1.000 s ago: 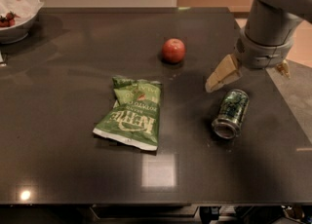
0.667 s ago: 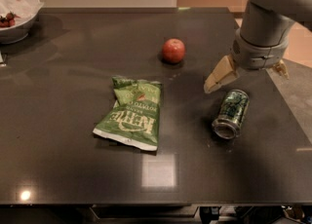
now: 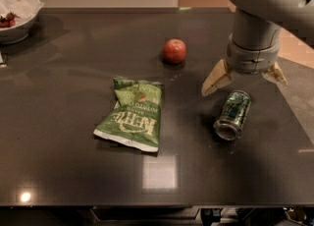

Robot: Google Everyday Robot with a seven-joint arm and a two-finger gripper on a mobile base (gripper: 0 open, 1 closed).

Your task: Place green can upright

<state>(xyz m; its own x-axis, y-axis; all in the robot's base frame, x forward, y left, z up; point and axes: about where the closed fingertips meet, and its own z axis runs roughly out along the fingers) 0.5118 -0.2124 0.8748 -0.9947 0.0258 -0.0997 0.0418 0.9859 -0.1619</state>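
Observation:
The green can lies on its side on the dark table at the right, its silver end facing the front. My gripper hangs just above and behind the can's far end. It is open and empty, with one pale finger to the can's left and the other finger to its right.
A flat green chip bag lies in the middle of the table. A red apple sits behind it. A white bowl with red pieces stands at the far left corner. The table's right edge is close to the can.
The arm has shifted slightly to the left over the can. The can, bag and apple have not moved.

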